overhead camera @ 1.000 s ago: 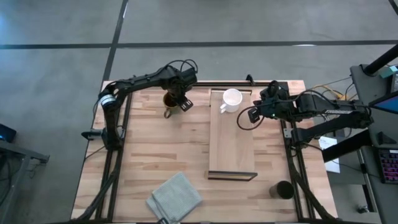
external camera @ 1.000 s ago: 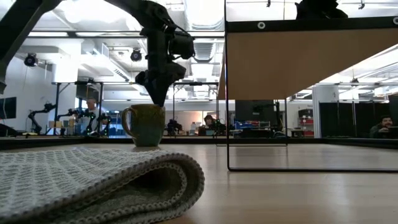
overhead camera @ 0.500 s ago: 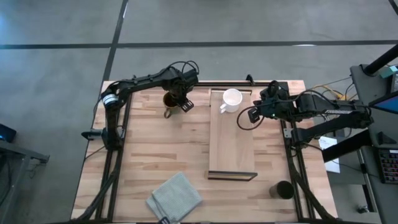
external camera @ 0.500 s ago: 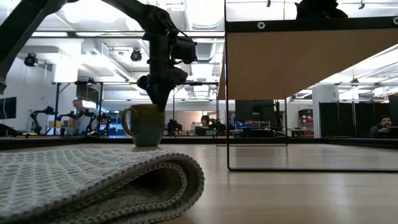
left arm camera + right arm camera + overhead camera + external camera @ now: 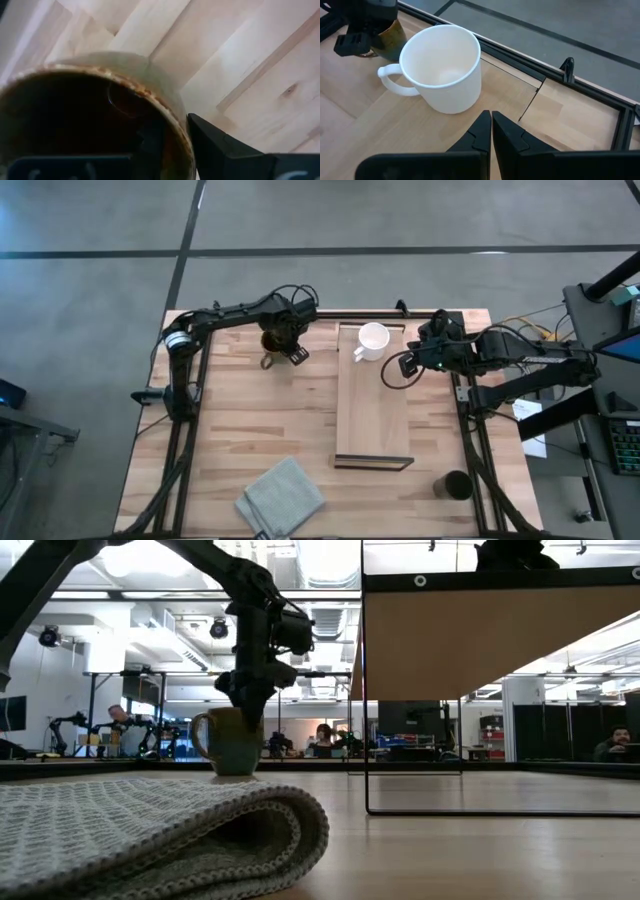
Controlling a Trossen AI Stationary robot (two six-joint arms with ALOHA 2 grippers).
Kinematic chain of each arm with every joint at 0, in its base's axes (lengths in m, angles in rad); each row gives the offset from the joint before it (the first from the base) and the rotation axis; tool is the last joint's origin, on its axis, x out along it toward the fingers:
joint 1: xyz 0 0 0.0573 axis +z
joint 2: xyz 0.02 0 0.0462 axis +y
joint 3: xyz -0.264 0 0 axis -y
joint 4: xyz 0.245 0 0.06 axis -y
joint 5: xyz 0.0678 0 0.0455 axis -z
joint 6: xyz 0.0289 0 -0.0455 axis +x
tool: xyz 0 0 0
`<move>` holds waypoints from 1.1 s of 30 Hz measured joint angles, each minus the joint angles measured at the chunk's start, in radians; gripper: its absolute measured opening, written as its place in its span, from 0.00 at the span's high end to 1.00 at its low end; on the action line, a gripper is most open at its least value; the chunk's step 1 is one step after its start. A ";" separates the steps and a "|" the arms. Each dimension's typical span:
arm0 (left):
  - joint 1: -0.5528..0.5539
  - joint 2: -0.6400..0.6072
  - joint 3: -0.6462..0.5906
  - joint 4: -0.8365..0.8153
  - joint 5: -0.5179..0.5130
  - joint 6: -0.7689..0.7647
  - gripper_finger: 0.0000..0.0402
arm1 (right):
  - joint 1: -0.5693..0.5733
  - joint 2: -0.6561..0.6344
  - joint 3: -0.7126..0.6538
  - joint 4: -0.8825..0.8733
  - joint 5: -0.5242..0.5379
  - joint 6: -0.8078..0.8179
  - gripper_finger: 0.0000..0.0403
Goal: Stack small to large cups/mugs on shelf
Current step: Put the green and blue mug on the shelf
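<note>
near right, dark handleless cup [image 5: 455,484] on the bench [image 5: 270,435]; shelf [image 5: 373,405] centre. far: white mug [image 5: 371,340] on the shelf's far end, right end effector [image 5: 490,125] closed beside it; left end effector [image 5: 283,338] straddling the olive mug [image 5: 231,740] rim, narrowly parted.

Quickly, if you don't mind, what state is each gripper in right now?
Left gripper: open, fingers straddling the rim of the olive-brown handled mug, one inside, one outside.
Right gripper: shut, empty, beside the white handled mug.
</note>
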 joint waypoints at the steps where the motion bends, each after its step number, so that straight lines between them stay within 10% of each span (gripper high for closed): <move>1: 0.000 0.000 -0.007 -0.001 0.000 0.000 0.85 | 0.000 0.000 0.000 0.000 0.000 0.000 0.98; 33: -0.360 -0.246 0.086 -0.204 0.181 -0.091 0.96 | 0.000 0.000 0.000 0.003 0.004 0.000 0.98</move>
